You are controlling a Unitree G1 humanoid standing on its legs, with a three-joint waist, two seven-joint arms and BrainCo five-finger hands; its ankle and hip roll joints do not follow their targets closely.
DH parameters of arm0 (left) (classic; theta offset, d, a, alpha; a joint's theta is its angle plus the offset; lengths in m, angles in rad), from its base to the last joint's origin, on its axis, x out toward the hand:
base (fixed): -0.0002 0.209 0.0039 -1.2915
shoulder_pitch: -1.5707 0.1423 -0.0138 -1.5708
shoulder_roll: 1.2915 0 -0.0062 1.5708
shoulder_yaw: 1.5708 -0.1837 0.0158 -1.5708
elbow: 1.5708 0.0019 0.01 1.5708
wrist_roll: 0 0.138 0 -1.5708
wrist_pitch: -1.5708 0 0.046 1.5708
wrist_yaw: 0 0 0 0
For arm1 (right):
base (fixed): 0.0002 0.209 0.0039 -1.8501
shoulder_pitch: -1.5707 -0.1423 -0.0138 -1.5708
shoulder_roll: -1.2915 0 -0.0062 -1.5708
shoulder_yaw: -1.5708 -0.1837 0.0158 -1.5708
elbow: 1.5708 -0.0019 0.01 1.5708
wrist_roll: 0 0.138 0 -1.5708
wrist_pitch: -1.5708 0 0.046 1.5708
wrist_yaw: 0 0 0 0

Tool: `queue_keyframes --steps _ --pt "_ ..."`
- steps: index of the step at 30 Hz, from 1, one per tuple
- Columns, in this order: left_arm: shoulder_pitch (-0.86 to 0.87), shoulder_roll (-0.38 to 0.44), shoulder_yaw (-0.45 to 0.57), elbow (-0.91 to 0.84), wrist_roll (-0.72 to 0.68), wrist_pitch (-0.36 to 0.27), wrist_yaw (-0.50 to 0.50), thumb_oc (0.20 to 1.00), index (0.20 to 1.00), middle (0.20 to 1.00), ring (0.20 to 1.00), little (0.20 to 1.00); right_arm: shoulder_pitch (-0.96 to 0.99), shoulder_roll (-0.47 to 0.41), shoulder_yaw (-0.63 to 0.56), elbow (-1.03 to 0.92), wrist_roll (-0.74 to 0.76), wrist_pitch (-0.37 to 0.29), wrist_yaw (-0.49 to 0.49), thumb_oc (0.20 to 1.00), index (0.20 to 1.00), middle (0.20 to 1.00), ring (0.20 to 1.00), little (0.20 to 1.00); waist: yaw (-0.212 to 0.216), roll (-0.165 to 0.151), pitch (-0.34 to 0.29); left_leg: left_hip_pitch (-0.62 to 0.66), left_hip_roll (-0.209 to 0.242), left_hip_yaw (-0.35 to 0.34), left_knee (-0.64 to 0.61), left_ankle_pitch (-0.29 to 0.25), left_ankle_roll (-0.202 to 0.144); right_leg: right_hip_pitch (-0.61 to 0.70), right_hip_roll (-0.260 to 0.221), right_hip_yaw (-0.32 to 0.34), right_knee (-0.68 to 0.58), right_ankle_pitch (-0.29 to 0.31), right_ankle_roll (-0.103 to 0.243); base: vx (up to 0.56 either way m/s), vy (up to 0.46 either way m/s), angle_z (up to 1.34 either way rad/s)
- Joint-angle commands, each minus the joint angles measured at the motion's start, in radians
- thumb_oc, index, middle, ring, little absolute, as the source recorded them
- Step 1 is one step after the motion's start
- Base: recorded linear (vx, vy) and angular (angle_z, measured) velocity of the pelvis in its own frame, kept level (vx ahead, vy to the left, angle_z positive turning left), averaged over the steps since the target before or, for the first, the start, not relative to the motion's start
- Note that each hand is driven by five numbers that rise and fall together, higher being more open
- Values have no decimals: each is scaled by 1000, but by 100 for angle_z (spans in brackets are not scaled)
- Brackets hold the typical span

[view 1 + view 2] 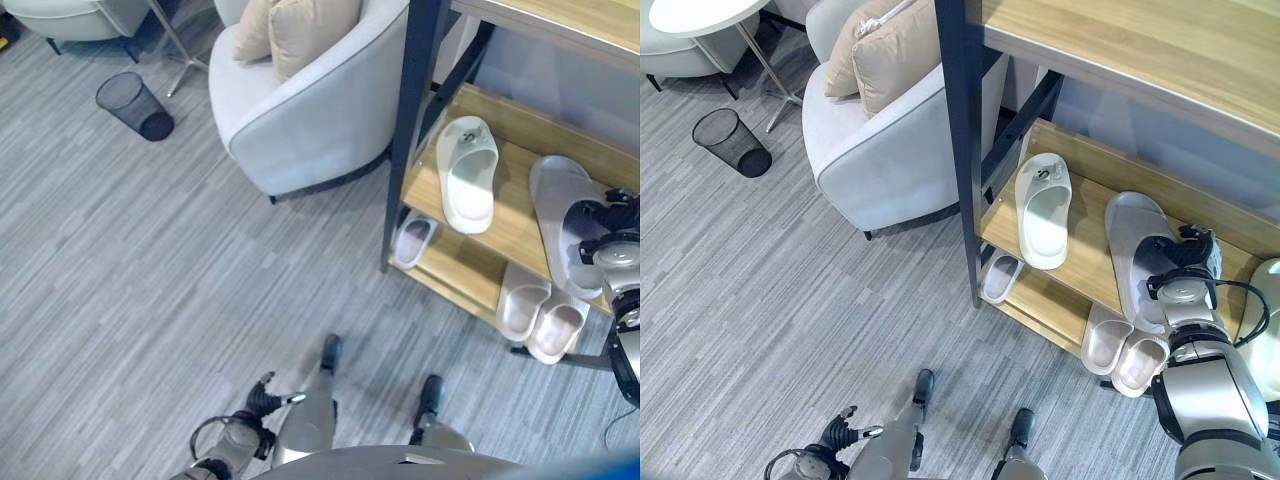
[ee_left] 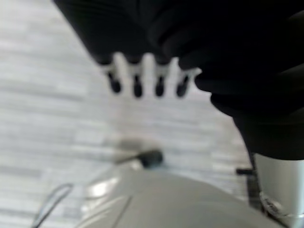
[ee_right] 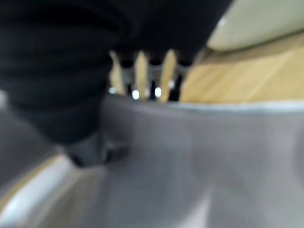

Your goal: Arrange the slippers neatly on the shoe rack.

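While right hand (image 1: 1185,262) grips grey slipper (image 1: 1137,250) at middle shelf (image 1: 1090,262) front edge, white slipper (image 1: 1043,208) alongside; left hand (image 1: 262,398) fingers relaxed, low over floor (image 1: 150,260).

The right hand (image 1: 1185,262) rests on a grey slipper (image 1: 1137,250) on the rack (image 1: 1090,262). A white slipper (image 1: 1043,208) lies well to its left; a pair (image 1: 1124,350) sits below it.

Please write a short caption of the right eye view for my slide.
Right hand on a grey slipper beside a white slipper on the rack.
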Motion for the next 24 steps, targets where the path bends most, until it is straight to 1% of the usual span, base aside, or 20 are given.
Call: queue_keyframes --steps 1,5,8,9,10,12,13,15,16,17,19,24 --pt "-34 -19 -33 26 -31 -4 -4 1000 1000 1000 1000 1000 51 73 -20 -60 -6 -35 -37 200 200 200 200 200 26 -26 17 32 -27 47 4 -75 -30 48 -24 -16 5 -33 36 0 0 0" --pt "-21 -22 -7 23 -15 10 3 1000 1000 1000 1000 1000 183 148 -97 -182 -13 -46 -80 200 200 200 200 200 6 -30 17 66 -19 60 4 -92 -21 69 -21 -5 5 -41 35 0 0 0" --pt "3 -23 20 22 8 22 1 1000 1000 1000 1000 1000 331 213 -171 -244 -19 -56 -99 200 200 200 200 200 -15 -40 -5 120 -13 79 4 -115 -11 102 -18 12 5 -51 33 0 0 0" --pt "4 -22 19 21 8 23 1 1000 1000 1000 1000 1000 333 214 -172 -246 -20 -56 -100 200 200 200 200 200 -14 -40 -4 122 -13 79 4 -115 -11 104 -18 12 5 -51 33 20 2 -4" --pt "23 -21 35 6 4 24 -4 1000 1000 1000 1000 1000 395 238 -208 -296 -5 -62 -97 200 200 200 200 200 -26 -43 -18 148 -11 88 4 -125 -6 118 -16 21 5 -55 33 16 5 -12" --pt "46 -4 62 -51 -31 20 -21 1000 1000 1000 1000 1000 482 290 -242 -369 28 -69 -77 200 200 200 200 200 -39 -46 -33 185 -8 101 4 -137 -1 143 -12 39 5 -61 33 29 15 -26" --pt "65 21 78 -128 -67 6 -38 1000 1000 1000 1000 1000 512 297 -252 -387 29 -68 -72 200 200 200 200 200 -45 -44 -39 194 -8 105 4 -139 0 148 -11 42 5 -61 32 24 20 -27" --pt "102 66 97 -235 -84 -1 -43 1000 1000 1000 1000 1000 563 317 -277 -425 32 -72 -68 200 200 200 200 200 -49 -45 -48 214 -7 109 4 -146 5 160 -10 48 5 -65 32 12 20 -24" --pt "133 114 149 -324 -108 3 -52 1000 1000 1000 1000 1000 627 344 -306 -461 67 -80 -40 200 200 200 200 200 -58 -48 -63 240 -6 115 4 -152 7 178 -9 56 5 -68 32 13 20 -16" --pt "134 115 149 -325 -108 4 -53 1000 1000 1000 1000 1000 629 345 -306 -463 67 -80 -40 200 200 200 200 200 -58 -49 -63 242 -6 115 4 -152 7 179 -9 56 5 -68 32 9 19 -6" --pt "137 122 189 -324 -122 6 -52 1000 1000 1000 1000 1000 680 371 -307 -504 86 -85 -7 200 200 200 200 200 -67 -54 -70 254 -5 117 4 -155 6 192 -7 60 5 -70 30 6 3 -11" --pt "114 136 280 -241 -141 -1 -49 1000 1000 1000 1000 1000 834 441 -291 -625 101 -96 87 200 200 200 200 200 -98 -67 -97 301 0 126 4 -173 3 231 -7 65 12 -81 29 64 5 -7"
